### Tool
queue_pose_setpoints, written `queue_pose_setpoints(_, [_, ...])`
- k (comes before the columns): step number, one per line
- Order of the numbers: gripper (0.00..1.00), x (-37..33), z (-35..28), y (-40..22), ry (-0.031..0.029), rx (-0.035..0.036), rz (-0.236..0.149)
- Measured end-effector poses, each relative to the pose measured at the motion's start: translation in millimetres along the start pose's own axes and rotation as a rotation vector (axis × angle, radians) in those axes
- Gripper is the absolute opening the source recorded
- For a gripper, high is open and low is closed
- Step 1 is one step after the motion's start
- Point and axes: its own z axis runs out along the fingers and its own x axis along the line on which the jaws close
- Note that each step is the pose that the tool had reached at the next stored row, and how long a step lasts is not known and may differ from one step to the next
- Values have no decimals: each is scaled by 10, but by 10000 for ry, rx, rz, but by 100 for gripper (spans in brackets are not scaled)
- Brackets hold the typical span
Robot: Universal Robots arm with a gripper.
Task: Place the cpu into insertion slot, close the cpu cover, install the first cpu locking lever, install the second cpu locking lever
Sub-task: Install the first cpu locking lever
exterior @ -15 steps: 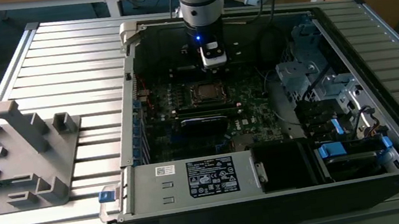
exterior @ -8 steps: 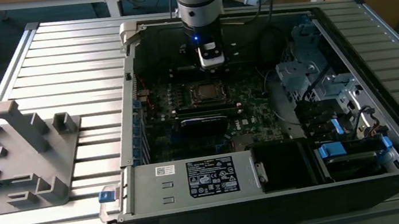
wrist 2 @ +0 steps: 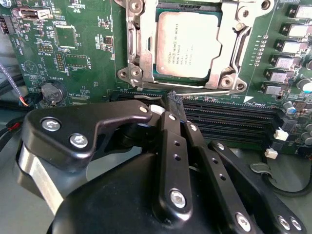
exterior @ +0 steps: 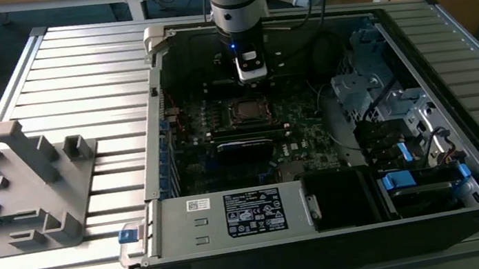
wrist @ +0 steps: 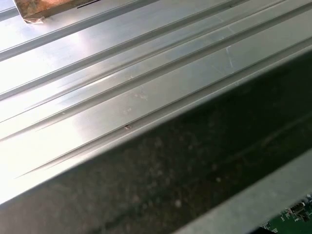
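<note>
Exterior view overlooks the whole computer case [exterior: 330,258]; second wrist view sits close above its motherboard [wrist 2: 92,29]

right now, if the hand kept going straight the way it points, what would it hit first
Most likely the thin silver wire lever at the edge of the silver metal cover frame, right at the tip of the black hand; depth is unclear.

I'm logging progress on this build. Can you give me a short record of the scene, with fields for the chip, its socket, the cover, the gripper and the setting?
cpu: seated in the insertion slot, silver top up
cpu cover: lying flat, framing the cpu
gripper: low at the socket's edge, next to the long black card slots
setting: open computer case on a slatted metal table
</note>
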Motion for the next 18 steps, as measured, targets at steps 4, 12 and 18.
queue_pose_setpoints(4, [11, -2, 1, -2, -7, 11, 0])
queue_pose_setpoints(12, [11, -4, 9, -6, -54, 105, -16])
queue_pose_setpoints(18, [11, -4, 11, -7, -103, 203, -31])
